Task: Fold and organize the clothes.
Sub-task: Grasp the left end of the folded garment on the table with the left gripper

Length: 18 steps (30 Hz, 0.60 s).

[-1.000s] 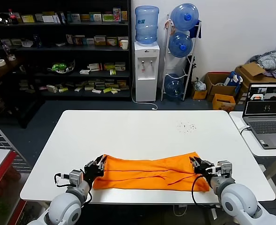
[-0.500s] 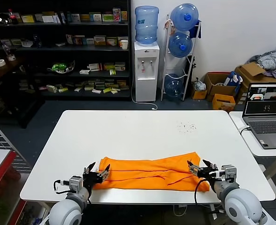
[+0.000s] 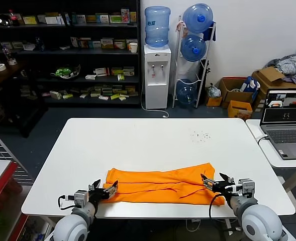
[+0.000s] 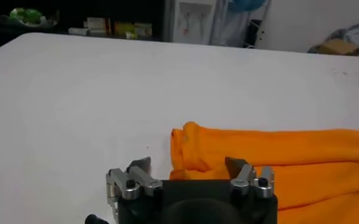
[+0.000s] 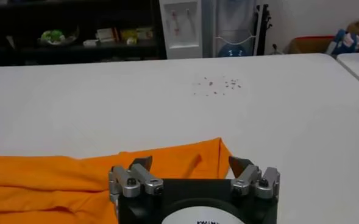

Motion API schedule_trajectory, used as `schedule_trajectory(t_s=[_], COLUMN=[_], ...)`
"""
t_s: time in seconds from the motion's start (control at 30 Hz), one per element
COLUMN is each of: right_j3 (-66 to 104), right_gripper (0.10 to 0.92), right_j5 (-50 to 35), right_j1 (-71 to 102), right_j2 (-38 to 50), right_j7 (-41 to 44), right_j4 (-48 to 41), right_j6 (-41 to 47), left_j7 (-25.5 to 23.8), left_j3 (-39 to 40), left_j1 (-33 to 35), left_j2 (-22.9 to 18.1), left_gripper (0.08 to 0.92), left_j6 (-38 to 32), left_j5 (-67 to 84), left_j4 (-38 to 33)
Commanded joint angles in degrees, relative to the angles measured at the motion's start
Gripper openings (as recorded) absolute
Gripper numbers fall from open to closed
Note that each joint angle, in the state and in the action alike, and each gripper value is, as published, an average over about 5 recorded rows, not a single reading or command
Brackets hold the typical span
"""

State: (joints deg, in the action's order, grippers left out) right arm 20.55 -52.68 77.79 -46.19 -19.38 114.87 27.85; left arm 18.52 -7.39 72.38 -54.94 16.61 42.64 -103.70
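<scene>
Showing release after a fold: the table (image 3: 153,145) carries the shirt (image 3: 160,187) as a long folded band along its near edge. Both grippers, left (image 3: 103,191) and right (image 3: 215,182), have let go and backed off, fingers spread wide, holding nothing. Further folds likely remain. Behind: shelves (image 3: 62,50), water dispenser (image 3: 157,75), laptop (image 3: 287,123).

A plain bright orange T-shirt (image 3: 160,185) lay folded into a long, narrow, rumpled band near the front edge of a white table. It stretched flat from side to side, its left end rolled thick.
</scene>
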Motion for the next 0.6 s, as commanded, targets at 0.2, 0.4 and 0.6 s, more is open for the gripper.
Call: schedule_trajectory(t_s=[0.2, 0.4, 0.6], right_j3=[0.29, 0.26, 0.28], right_gripper=[0.823, 0.823, 0.823], right_j5=[-0.07, -0.28, -0.47], right_j1=[0.17, 0.09, -0.07], right_j2=[0.16, 0.22, 0.17], right_j7=[-0.04, -0.09, -0.03], right_j4=[0.03, -0.02, -0.41], right_j6=[0.08, 0.06, -0.01], left_j7=[-0.49, -0.64, -0.71], left_j3=[0.33, 0.74, 1.03], left_j1=[0.55, 0.64, 0.75], left_j2=[-0.70, -0.90, -0.92], left_gripper=[0.620, 0.447, 0.273], left_j6=[0.07, -0.13, -0.38], left_j5=[1.84, 1.62, 1.49], left_j4=[0.97, 0.88, 0.13])
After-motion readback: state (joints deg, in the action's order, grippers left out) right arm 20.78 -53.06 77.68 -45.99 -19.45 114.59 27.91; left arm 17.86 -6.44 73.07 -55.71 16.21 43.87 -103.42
